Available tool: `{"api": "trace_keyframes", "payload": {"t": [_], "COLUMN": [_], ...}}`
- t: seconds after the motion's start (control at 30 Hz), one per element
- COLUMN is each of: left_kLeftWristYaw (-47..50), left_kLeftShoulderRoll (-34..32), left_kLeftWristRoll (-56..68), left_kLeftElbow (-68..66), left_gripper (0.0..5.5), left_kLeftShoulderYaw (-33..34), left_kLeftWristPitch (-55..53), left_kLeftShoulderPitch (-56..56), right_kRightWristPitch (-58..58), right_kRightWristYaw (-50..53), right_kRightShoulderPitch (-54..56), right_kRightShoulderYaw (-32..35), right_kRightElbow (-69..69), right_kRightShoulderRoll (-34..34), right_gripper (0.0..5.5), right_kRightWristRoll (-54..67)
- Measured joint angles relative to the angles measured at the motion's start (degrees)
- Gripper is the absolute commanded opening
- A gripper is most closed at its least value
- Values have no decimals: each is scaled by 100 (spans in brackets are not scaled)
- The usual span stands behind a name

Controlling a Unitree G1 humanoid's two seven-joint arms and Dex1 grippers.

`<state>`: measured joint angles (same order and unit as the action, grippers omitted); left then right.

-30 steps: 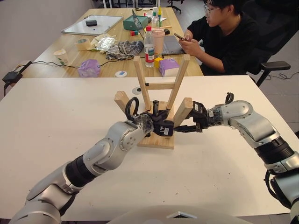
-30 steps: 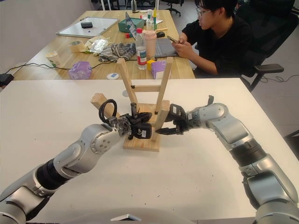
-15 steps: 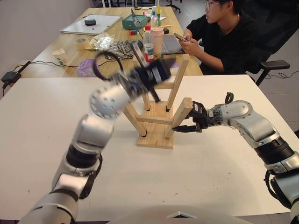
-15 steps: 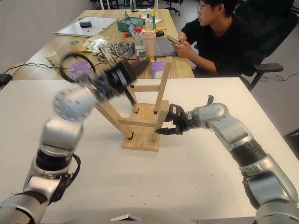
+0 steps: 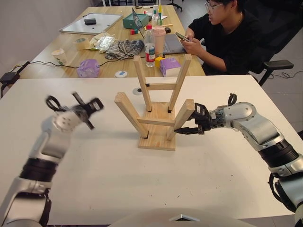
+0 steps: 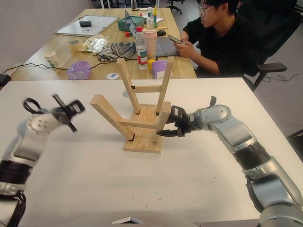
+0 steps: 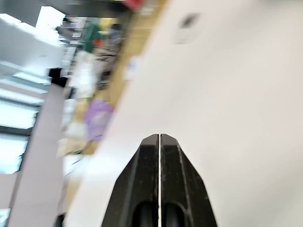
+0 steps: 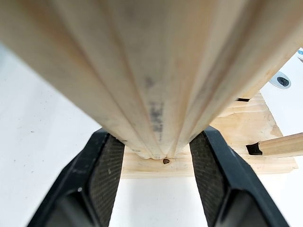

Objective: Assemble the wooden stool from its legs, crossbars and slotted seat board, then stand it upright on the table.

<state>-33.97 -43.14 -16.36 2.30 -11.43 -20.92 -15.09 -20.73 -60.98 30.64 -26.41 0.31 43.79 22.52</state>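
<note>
Found the stool [image 5: 158, 118] upside down near the middle of the white table [image 5: 142, 189], with the seat board [image 5: 158, 140] flat on the surface and the four legs pointing up, joined by crossbars [image 5: 161, 86]. Saw the right gripper [image 5: 183, 126] pinching one leg [image 5: 183, 113] on the robot's right side, low down near the board, with a pad on each face of the wood. Saw the left gripper [image 7: 160, 142] well apart from the stool, over the table on the left, fingers pressed together on nothing. Judged the assembling to be nearly complete, and the step in hand to be seating or steadying this leg. Judged the next move to need a firm hold from both arms, then a turn of the whole stool onto its legs without pulling any joint loose. Could read no writing on the wood. Noticed a label on the bottle [image 5: 150, 45] on the desk [image 5: 71, 66] behind, but too small to read.
</note>
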Motion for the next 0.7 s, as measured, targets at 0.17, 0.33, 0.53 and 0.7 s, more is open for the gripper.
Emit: {"api": "trace_keyframes", "payload": {"t": [0.17,0.33,0.53,0.7], "left_kLeftWristYaw": [-328,-955,-1268,-1360], "left_kLeftShoulderRoll": [473,224,191,396], "left_kLeftWristRoll": [-552,-1321,-1450,-1185], "left_kLeftElbow": [944,974,974,1193], "left_gripper": [0,0,0,0], "left_kLeftShoulderYaw": [-737,-1233,-1482,-1469], "left_kLeftWristPitch": [-647,-752,-752,-344], "left_kLeftShoulderPitch": [-282,-572,-455,-574], "right_kRightWristPitch": [2,-1,-90,-1001], "right_kRightWristYaw": [-13,-14,42,304], "right_kRightShoulderPitch": [19,41,4,-566], "right_kRightShoulderYaw": [-10,-11,-1,-200], "right_kRightElbow": [42,87,32,123], "right_kRightShoulderRoll": [15,2,-5,-19], "right_gripper": [205,205,234,309], "right_kRightWristRoll": [3,1,1,-574]}}
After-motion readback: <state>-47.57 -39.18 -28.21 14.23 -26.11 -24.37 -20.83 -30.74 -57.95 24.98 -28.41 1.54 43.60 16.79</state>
